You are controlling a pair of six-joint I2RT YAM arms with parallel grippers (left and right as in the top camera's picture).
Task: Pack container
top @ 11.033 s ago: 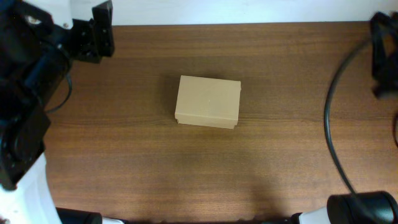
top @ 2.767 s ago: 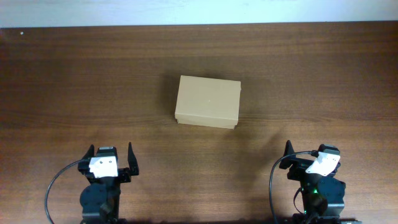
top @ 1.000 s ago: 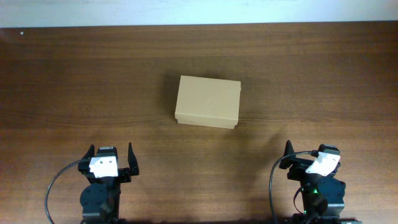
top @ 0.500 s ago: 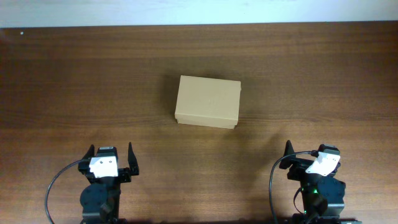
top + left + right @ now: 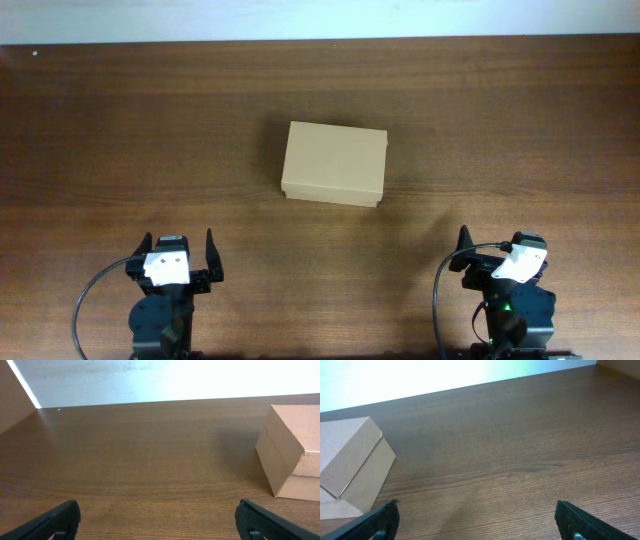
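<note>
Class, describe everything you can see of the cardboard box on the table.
The cardboard box is small, rectangular, plain tan and unmarked. Its flap lid is shut, a seam showing along the side. It lies flat near the middle of the wooden table, slightly askew; only the table touches it.

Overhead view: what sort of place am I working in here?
Probably a lab or test bench: a wooden table against a pale wall, one closed cardboard box on it, and the left gripper and right gripper parked open at the near edge.
</note>
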